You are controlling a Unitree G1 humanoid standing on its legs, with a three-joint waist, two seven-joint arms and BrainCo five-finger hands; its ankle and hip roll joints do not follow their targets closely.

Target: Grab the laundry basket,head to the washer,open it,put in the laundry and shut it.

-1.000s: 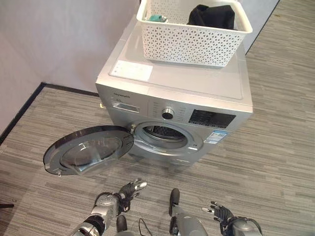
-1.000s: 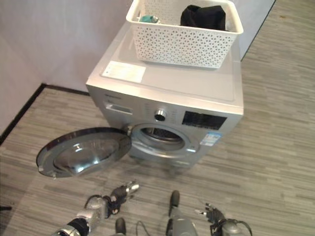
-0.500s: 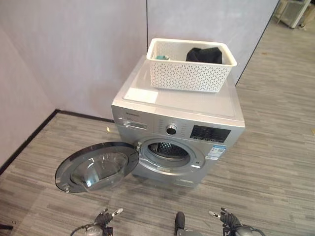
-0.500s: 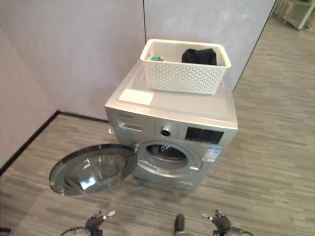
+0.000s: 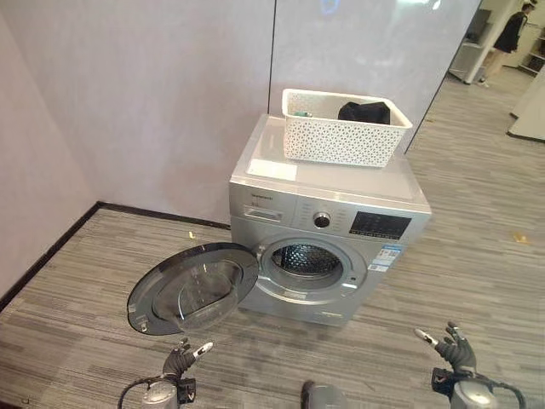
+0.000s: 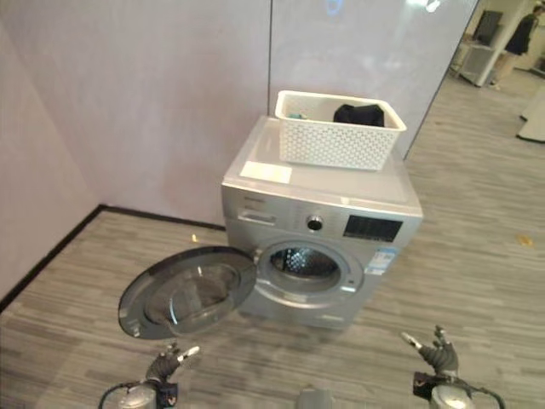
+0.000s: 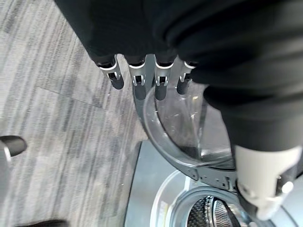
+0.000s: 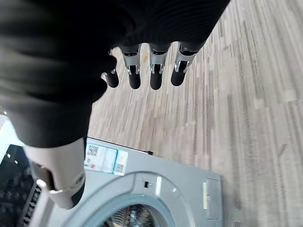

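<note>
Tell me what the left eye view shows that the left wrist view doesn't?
The left eye view alone shows the white laundry basket on top of the washer, holding a dark garment, plus the right hand. The left wrist view alone gives a close look at the left hand, straight fingers. Both show the open round door, the drum opening and the grey floor.

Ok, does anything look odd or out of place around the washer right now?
Nothing looks damaged or spilled. The washer door hangs wide open, and the white laundry basket sits on the washer's top with the dark laundry inside it. Both hands are open and empty.
</note>
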